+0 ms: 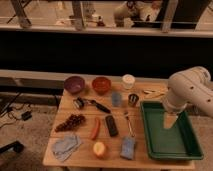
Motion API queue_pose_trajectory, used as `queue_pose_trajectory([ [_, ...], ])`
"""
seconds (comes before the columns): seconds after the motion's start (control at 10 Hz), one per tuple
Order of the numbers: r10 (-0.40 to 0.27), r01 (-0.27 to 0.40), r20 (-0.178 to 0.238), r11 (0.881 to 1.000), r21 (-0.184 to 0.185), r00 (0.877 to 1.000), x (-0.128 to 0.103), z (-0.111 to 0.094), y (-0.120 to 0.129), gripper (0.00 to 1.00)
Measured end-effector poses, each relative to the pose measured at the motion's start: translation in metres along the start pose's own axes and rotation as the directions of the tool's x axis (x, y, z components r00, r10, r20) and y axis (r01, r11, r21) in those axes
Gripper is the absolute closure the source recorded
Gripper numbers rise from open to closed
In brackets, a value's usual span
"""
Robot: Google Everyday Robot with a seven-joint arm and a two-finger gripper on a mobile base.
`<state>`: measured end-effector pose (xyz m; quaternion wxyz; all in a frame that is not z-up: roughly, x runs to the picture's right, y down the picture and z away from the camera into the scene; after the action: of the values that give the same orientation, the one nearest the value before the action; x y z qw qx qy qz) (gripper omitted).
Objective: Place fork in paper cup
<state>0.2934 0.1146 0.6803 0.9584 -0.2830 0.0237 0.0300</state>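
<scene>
The thin silver fork (129, 123) lies on the wooden table (85, 155), just right of the black bar (111, 125) and left of the green tray. The white paper cup (128, 81) stands upright at the table's back edge, right of the orange bowl. My gripper (170, 121) hangs from the pale arm (190, 90) over the green tray (169, 145), well right of the fork and in front of the cup. Nothing shows in it.
A purple bowl (74, 84) and orange bowl (101, 84) sit at the back. A blue-grey cup (116, 98), dark metallic cup (133, 99), black-handled utensil (92, 104), grapes (70, 122), a carrot-like stick (95, 128), an apple (99, 149), a blue sponge (128, 147) and a cloth (66, 145) fill the table.
</scene>
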Motion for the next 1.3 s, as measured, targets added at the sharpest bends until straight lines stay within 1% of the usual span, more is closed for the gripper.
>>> queue_pose_trajectory([
  [0.7, 0.000, 0.000, 0.000, 1.000, 0.000, 1.000, 0.0001, 0.0000, 0.0000, 0.20],
  [0.8, 0.000, 0.000, 0.005, 1.000, 0.006, 1.000, 0.0006, 0.0001, -0.0002, 0.20],
  [0.9, -0.004, 0.003, 0.026, 1.000, 0.013, 1.000, 0.0016, 0.0009, 0.0006, 0.20],
  [1.0, -0.005, 0.004, 0.038, 1.000, 0.019, 0.999, 0.0034, 0.0010, 0.0015, 0.20],
  [1.1, -0.016, 0.015, 0.058, 1.000, 0.026, 0.998, 0.0010, 0.0027, 0.0015, 0.20],
  [1.3, -0.053, 0.051, 0.077, 0.998, 0.034, 0.996, -0.0064, 0.0058, 0.0031, 0.20],
])
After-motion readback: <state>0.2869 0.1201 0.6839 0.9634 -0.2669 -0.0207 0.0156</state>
